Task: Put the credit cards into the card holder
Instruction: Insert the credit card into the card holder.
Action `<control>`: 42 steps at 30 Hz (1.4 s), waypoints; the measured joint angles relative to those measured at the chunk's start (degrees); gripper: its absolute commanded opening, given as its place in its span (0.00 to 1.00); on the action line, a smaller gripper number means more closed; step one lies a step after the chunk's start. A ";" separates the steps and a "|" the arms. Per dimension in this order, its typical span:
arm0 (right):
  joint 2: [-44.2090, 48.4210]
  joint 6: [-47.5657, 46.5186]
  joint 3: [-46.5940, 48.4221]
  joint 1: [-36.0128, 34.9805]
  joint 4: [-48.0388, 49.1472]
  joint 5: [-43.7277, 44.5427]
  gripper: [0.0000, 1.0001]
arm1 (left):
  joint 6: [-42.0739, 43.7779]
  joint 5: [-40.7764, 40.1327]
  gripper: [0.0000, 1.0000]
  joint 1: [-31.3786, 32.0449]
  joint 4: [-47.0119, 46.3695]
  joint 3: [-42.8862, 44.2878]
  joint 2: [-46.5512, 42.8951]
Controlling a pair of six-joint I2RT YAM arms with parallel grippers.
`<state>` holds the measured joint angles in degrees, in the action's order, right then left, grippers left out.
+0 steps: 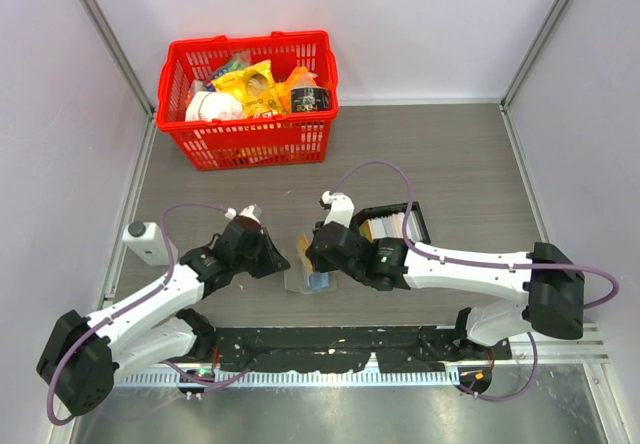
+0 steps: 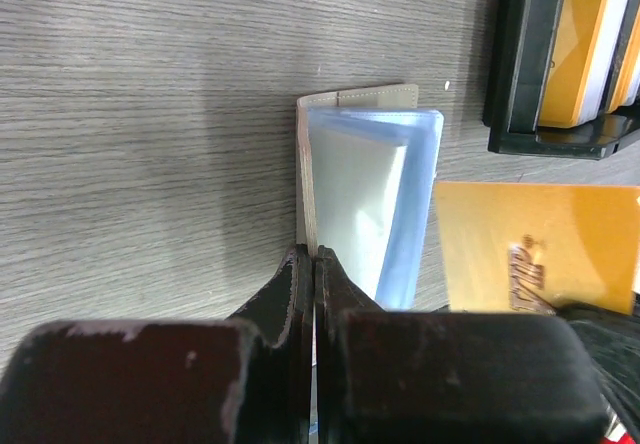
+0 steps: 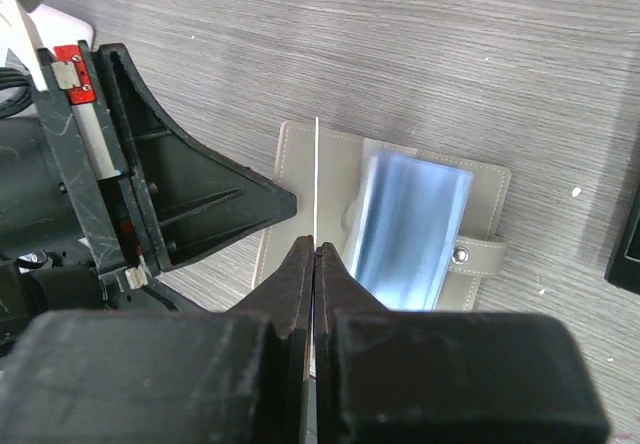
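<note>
Left gripper point(image 2: 315, 264): fingers squeezed fully together, pinching the beige cover edge of the card holder point(image 2: 350, 184). The holder lies open just ahead of the tips, blue pockets facing up. The right gripper point(image 3: 316, 254) is clamped tight too, on one orange credit card point(image 2: 535, 249), held edge-on over the holder's beige cover, close beside the left fingertip. More orange cards point(image 2: 575, 49) sit in a black tray point(image 2: 515, 64) off to the right of both sets of fingers.

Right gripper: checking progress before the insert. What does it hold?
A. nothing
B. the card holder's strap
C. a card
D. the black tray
C: the right gripper is shut on a thin card, seen edge-on with the open card holder behind it.
</note>
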<state>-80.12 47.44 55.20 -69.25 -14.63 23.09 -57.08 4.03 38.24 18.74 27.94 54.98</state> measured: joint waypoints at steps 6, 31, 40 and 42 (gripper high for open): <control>1.90 0.83 -1.57 0.00 -0.46 1.97 0.01 | 0.02 -1.53 0.00 0.00 0.00 -0.04 3.06; 3.13 4.22 -9.38 1.88 -4.13 2.62 0.01 | 0.02 -4.68 0.00 0.00 -0.94 -3.04 7.78; 1.62 3.72 -9.57 1.88 -0.35 -0.39 0.01 | 0.04 -4.66 0.00 0.00 -1.42 -3.04 8.35; 1.01 3.39 -9.49 1.88 0.50 -1.40 0.01 | 0.07 -4.61 0.00 0.00 -1.66 -3.04 8.79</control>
<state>-79.11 50.83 45.71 -67.37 -14.13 21.69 -57.01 -0.58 38.24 17.08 24.91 63.77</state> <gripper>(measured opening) 0.039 0.014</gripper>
